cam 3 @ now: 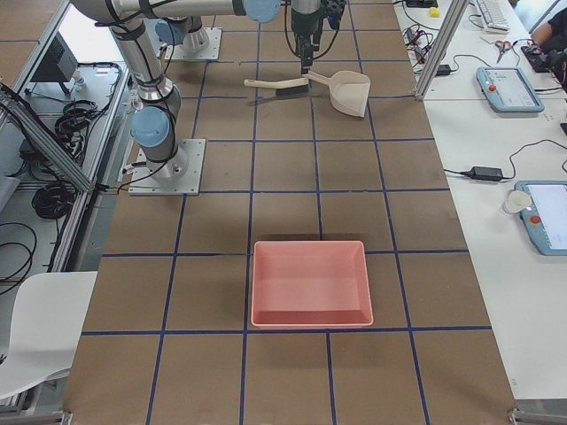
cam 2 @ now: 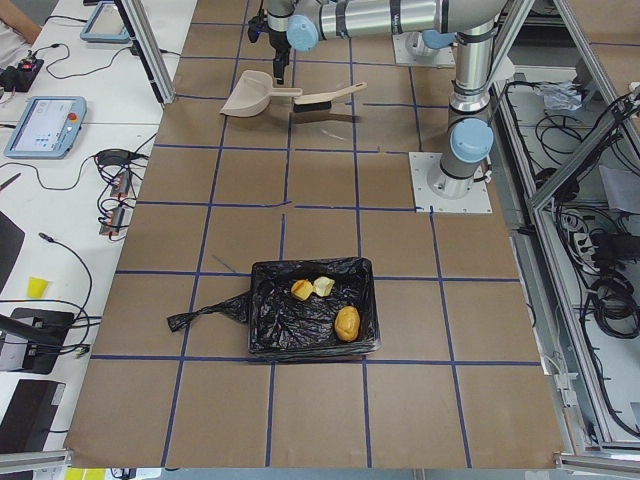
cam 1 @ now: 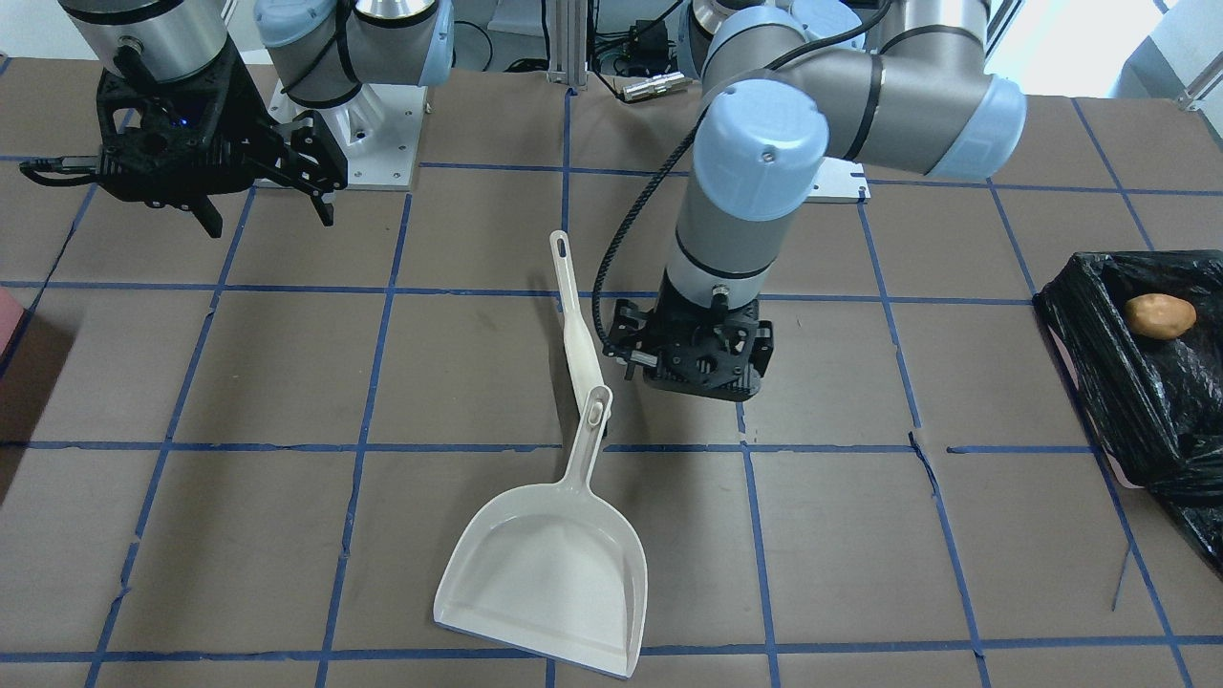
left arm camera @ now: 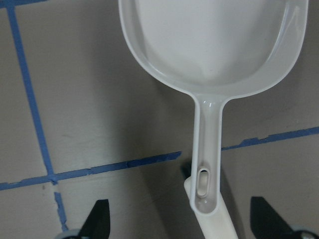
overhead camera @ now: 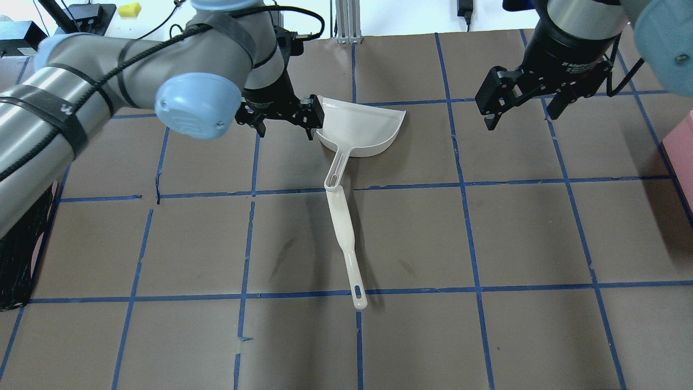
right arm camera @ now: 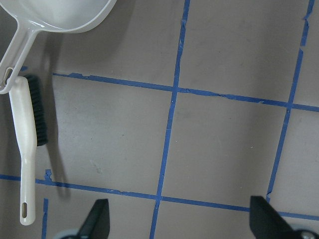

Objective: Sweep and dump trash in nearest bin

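At the counter's (overhead camera: 541, 233) left end stands the bin (cam 2: 258, 310), a rectangle lined with crinkled glossy black plastic (one twisted tail of the bag trails out over the brown paper). The trash (cam 2: 346, 323) lies inside it: a brown potato-like lump toward one corner, and an orange chunk (cam 2: 301, 290) and a pale-yellow chunk (cam 2: 323, 287) touching each other near the opposite wall. The left arm (overhead camera: 135, 76) reaches to mid-counter, wrist pointing straight down over the white dustpan's (overhead camera: 363, 127) handle, jaws apart and gripping nothing. The brush (overhead camera: 346, 238) lies with its head end meeting that handle's tip. The right arm (overhead camera: 574, 32) hangs above the counter, jaws likewise spread and holding nothing; farther right sits a pink tray (cam 3: 309, 320).
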Controlling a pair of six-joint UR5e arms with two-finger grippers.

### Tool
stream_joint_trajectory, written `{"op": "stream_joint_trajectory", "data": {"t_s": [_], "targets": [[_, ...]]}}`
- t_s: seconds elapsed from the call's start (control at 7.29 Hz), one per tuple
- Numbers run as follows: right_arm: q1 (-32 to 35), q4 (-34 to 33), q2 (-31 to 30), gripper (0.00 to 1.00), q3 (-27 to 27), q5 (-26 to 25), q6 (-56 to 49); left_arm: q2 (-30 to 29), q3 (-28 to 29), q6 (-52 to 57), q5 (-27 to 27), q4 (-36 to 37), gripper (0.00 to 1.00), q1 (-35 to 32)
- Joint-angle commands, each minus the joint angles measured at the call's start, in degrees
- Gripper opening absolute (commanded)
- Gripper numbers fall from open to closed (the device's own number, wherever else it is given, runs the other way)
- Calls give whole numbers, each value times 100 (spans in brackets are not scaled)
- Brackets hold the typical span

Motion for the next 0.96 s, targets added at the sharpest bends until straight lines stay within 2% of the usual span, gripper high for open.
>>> {"op": "stream_joint_trajectory", "data": {"t_s": [0.0, 0.14, 0.41, 0.55, 0.82], "targets": [[3, 3, -7, 100, 0, 15, 0, 742, 127, 251, 55, -891, 100, 269], [-6, 3, -7, 100, 0, -2, 0, 850, 450, 251, 99, -1530, 100, 443], [12, -41, -7, 100, 0, 7, 0, 1026, 768, 260, 73, -2430, 100, 1302], [12, -15, -15, 100, 0, 15, 0, 1184, 621, 260, 73, -2520, 100, 1341], [-6, 28, -50, 100, 9, -11, 0, 1090, 681, 260, 82, -2434, 100, 1324]]}}
